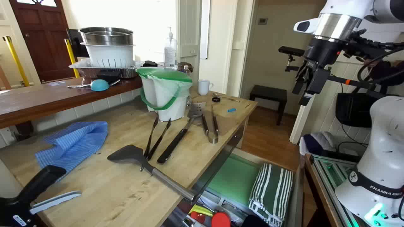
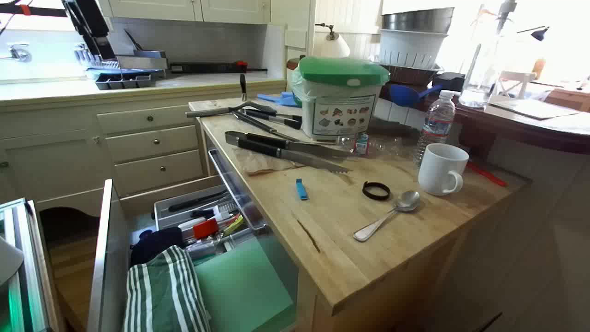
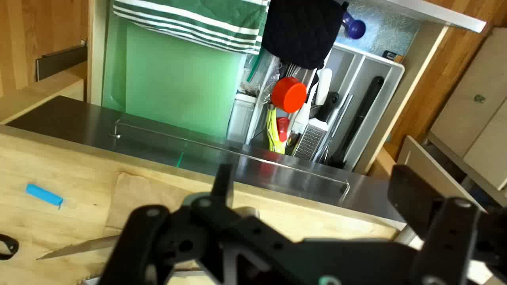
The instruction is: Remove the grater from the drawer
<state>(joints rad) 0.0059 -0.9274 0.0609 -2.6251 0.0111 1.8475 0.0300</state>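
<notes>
Plainly, the hand (image 3: 312,170) is spread wide: in the wrist view its two dark fingers (image 3: 223,180) stand far apart along the bottom of the frame, with nothing gripped between them.

In an exterior view the arm (image 1: 341,26) comes in at the upper right of the frame, its wrist slanting down and to the left, so that the fingertips point downward. In both exterior views the hand hangs in the air, higher than the worktop (image 1: 104,186) and well apart from it.

The grater (image 3: 311,140) lies in the pulled-out drawer (image 3: 408,85), among the tools of a grey divided tray (image 3: 362,81). In the wrist view it sits right of the middle, above the gap between the fingertips; the hand is well apart from it. Its perforated metal face shows, and its black handle runs toward the upper right. The lower end reaches a dark metal strip (image 3: 277,174) beside the worktop's edge; whether it runs on behind that, I cannot tell. A round red item (image 3: 289,94) lies to the upper left of it, a white tool (image 3: 302,116) just beside it on the left, a long black tool (image 3: 359,116) to the right.
</notes>
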